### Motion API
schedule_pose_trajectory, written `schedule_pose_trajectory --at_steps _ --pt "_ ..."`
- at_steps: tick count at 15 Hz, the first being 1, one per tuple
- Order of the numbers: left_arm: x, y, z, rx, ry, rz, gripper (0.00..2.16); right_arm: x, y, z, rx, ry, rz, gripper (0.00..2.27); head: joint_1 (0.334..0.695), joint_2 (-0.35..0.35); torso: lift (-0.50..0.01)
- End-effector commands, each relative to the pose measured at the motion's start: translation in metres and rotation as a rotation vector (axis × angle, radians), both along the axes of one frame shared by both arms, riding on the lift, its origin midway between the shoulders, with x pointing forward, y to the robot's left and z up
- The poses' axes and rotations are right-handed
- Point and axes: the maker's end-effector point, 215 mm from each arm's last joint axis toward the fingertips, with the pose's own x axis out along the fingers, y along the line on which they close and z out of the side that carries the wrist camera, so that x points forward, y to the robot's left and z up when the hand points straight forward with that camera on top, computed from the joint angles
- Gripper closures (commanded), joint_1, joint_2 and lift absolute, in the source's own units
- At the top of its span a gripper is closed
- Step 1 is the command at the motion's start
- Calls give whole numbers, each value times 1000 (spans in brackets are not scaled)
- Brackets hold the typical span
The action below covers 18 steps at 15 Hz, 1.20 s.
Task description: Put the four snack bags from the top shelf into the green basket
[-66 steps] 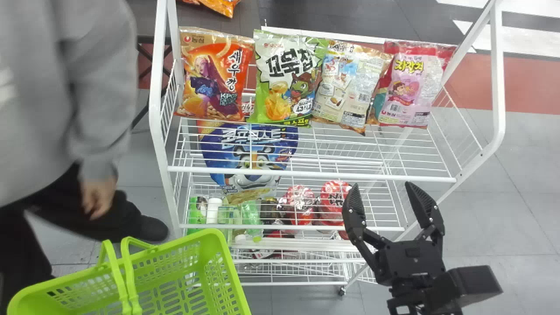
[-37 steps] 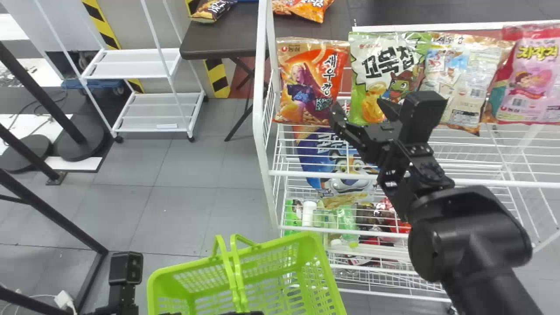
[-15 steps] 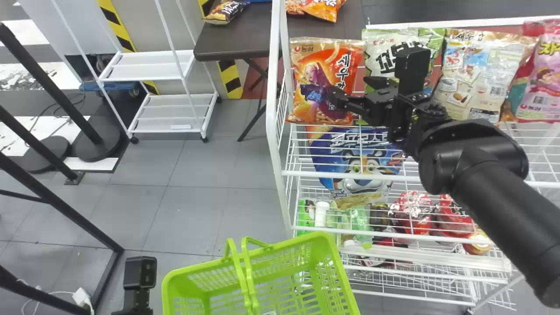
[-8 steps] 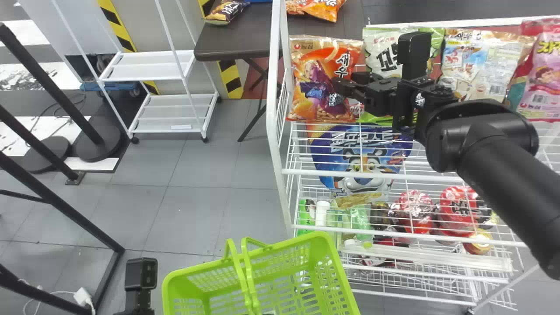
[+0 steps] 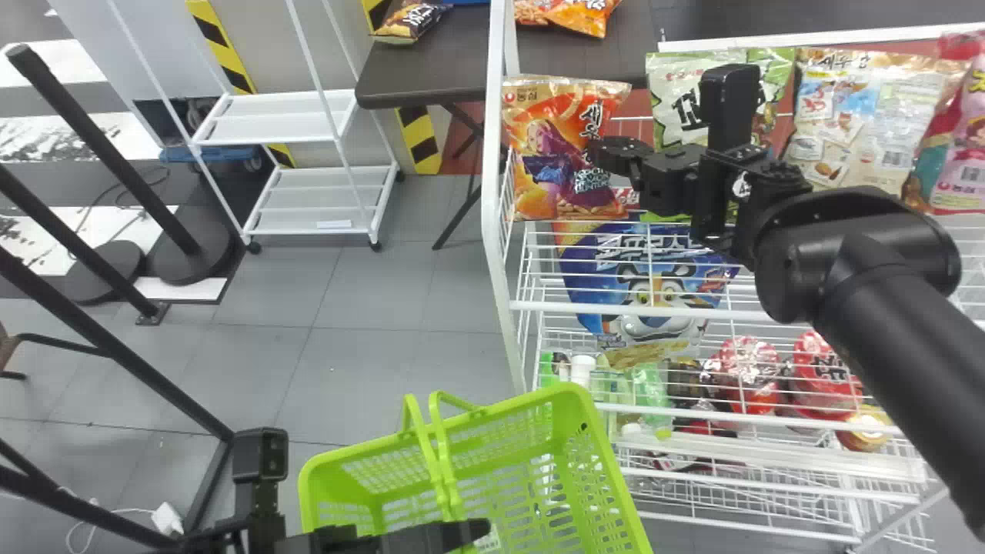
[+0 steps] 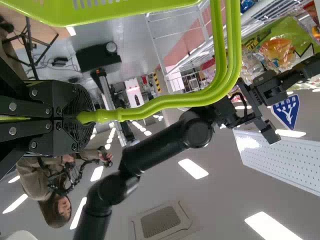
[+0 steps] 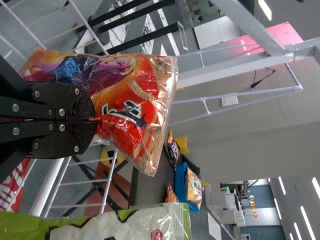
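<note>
My right gripper point(image 5: 600, 157) is clamped on the orange snack bag point(image 5: 548, 165); my left gripper point(image 5: 465, 532) is closed round the handles point(image 6: 218, 82) of the basket. The white rack point(image 5: 494, 115) stands ahead, the green basket point(image 5: 504, 415) low by its left end; along the top shelf point(image 5: 692, 313), leftmost sits the orange one, then green bag point(image 5: 677, 96), beige bag point(image 5: 873, 115), pink bag point(image 5: 962, 173)

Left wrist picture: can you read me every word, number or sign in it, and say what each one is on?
I can't read any for sure.
Blue sign: white marks, too unclear to read.
Green bag: black print, partly cut off, not readable.
Handles: no words that I can see.
</note>
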Motion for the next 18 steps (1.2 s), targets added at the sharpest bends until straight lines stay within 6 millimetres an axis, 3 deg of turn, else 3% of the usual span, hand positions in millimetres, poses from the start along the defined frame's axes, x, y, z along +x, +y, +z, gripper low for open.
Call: schedule_pose_trajectory --at_steps 1,3,5,7,9,11,14,16,18 --pt "12 0 9 -10 -9 -8 2148 -13 4 18 42 15 4 2253 695 214 0" --pt "25 -4 16 -13 -1 -23 2148 -33 12 30 55 36 11 2253 695 223 0" --pt "36 -8 20 -8 -10 -34 2148 -60 5 42 70 64 -10 2253 695 225 0" --pt "43 -11 21 -6 -7 -45 2148 -88 -22 37 73 127 -49 2253 695 224 0" --pt "50 -13 20 -2 3 -51 2148 -120 -63 20 35 198 -90 2253 695 195 0" --pt "56 -15 20 2 3 -59 2148 -164 -93 4 4 282 -116 2253 695 163 0" --pt "67 -15 18 7 5 -58 2148 -223 -104 3 -25 365 -106 2253 695 105 0" --pt "70 -14 18 13 3 -60 2148 -242 -108 20 -44 354 -104 2253 695 96 0" --pt "73 -11 15 12 14 -54 2148 -274 -108 13 -71 443 -78 2253 695 95 0"
